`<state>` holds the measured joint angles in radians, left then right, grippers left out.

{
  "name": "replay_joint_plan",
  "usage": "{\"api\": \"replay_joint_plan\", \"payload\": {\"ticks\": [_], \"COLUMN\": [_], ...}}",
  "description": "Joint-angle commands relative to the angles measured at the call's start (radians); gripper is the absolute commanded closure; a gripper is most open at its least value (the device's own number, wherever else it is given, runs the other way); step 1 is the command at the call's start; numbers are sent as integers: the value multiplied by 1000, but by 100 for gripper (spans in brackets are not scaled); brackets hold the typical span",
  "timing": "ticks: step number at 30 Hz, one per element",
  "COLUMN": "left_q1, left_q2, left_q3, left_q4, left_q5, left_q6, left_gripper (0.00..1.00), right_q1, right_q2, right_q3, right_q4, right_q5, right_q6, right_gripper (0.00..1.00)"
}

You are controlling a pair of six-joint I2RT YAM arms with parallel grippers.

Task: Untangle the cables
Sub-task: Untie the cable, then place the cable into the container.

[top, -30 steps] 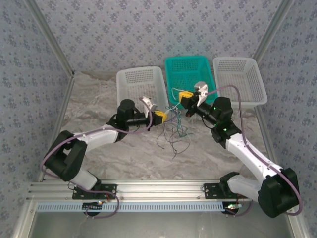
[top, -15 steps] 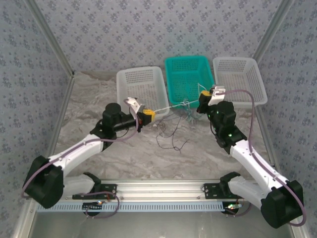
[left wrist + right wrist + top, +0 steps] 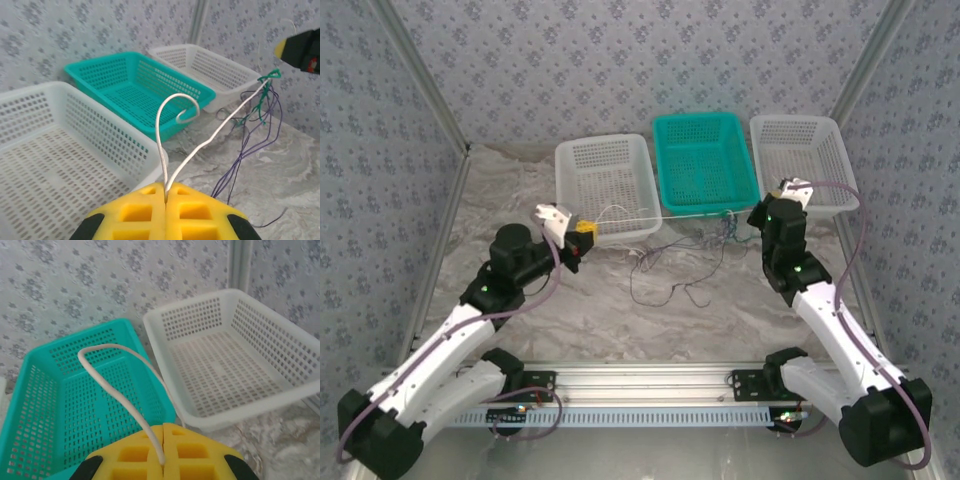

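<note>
A whitish cable is stretched taut between my two grippers, in front of the baskets. My left gripper is shut on one end; in the left wrist view its yellow pads pinch the whitish cable, and a loose loop curls above them. My right gripper is shut on the other end. A green knot and dark thin cables hang off the taut cable near the right gripper. More dark cables lie loose on the table.
Three baskets stand at the back: a white one on the left, a teal one in the middle and a white one on the right. The marbled table has free room toward the near edge.
Both arms have drawn apart, the left to the left and the right to the right. The whitish cable has gone from slack to taut, and the hanging bunch now sits near the right gripper.
</note>
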<state>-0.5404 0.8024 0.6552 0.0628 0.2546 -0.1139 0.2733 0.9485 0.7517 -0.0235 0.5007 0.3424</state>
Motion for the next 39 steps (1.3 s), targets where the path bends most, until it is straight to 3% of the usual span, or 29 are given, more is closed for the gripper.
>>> {"api": "replay_joint_plan", "payload": {"ticks": [1,5,8,14,19,21,26,31,35,39], "left_q1": [33,88,165,285,327,359,371,362,338,277], "left_q2": [-61,-114,-109,-118,-118,-119,-70,-8,79,210], "left_q3": [-3,27,74,83,137,156,257,429,576,755], "left_q4": [-58,-122,-242,-264,-332,-309,-158,-124,1,18], "left_q5": [-104,-243,-376,-340,-487,-407,-34,16,137,110], "left_q6": [-13,-67,-118,-174,-159,-153,-154,-156,-208,-149], "left_gripper": [100,100,100,100,100,100,100,100,100,100], "right_q1": [-19,-59,-120,-200,-268,-277,-277,-257,-237,-233], "right_q2": [-22,-44,-74,-127,-161,-168,-169,-166,-162,-168], "right_q3": [35,18,-3,-47,-72,-85,-91,-81,-72,-67], "right_q4": [-143,-272,-328,-384,-443,-413,-320,-286,-288,-298], "right_q5": [115,217,218,202,197,144,-55,-90,-90,-101], "right_q6": [81,179,237,280,363,348,298,300,295,296], "right_gripper": [100,100,100,100,100,100,100,100,100,100]}}
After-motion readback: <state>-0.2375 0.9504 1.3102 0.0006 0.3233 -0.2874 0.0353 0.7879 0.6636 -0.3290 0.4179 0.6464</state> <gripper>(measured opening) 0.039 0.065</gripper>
